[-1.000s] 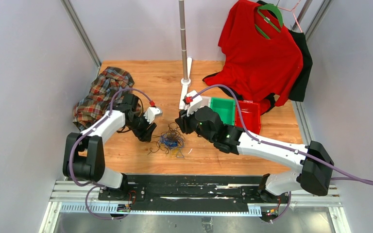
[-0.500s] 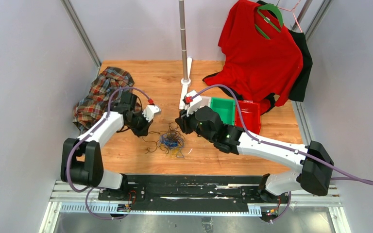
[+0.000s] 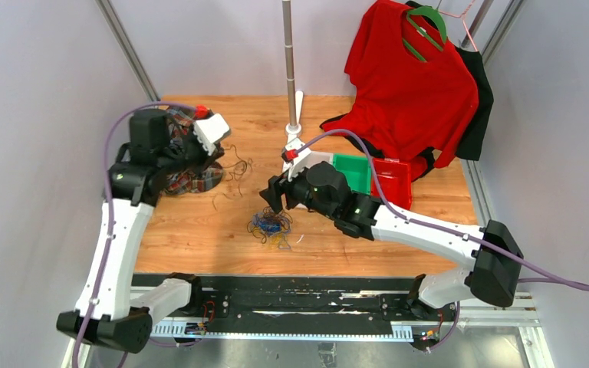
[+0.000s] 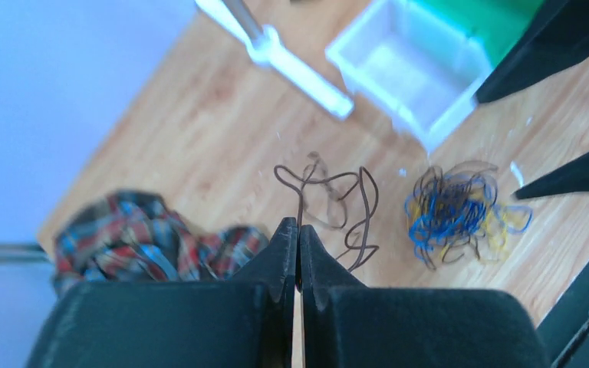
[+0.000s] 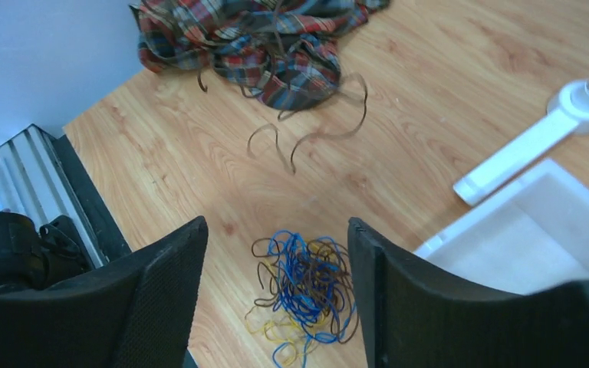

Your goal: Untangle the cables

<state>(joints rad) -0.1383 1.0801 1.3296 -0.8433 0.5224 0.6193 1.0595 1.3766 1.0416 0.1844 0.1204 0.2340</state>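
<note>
A wad of blue, yellow and dark cables point(image 3: 271, 225) lies on the wooden table point(image 3: 330, 245). My left gripper point(image 3: 208, 157) is raised over the table's left side, shut on one dark brown cable point(image 3: 234, 170) that dangles free of the wad. In the left wrist view the jaws point(image 4: 299, 230) pinch this strand point(image 4: 333, 198), and the wad point(image 4: 460, 211) lies to the right. My right gripper point(image 3: 274, 201) hovers open just behind the wad. In the right wrist view the wad point(image 5: 307, 287) lies below and between the fingers point(image 5: 276, 226), and the lifted strand point(image 5: 318, 132) hangs beyond.
A crumpled plaid shirt point(image 3: 192, 178) lies at the left, under the left arm. White point(image 5: 537, 230), green point(image 3: 353, 172) and red point(image 3: 395, 180) bins sit behind the right arm. A pole on a white base point(image 3: 291, 123) stands at the back, with a red shirt point(image 3: 410, 84) on a hanger.
My left gripper shut on a dark cable, then rose nearly straight up, drawing the strand out of the wad. My right gripper opened wide and moved slightly left.
</note>
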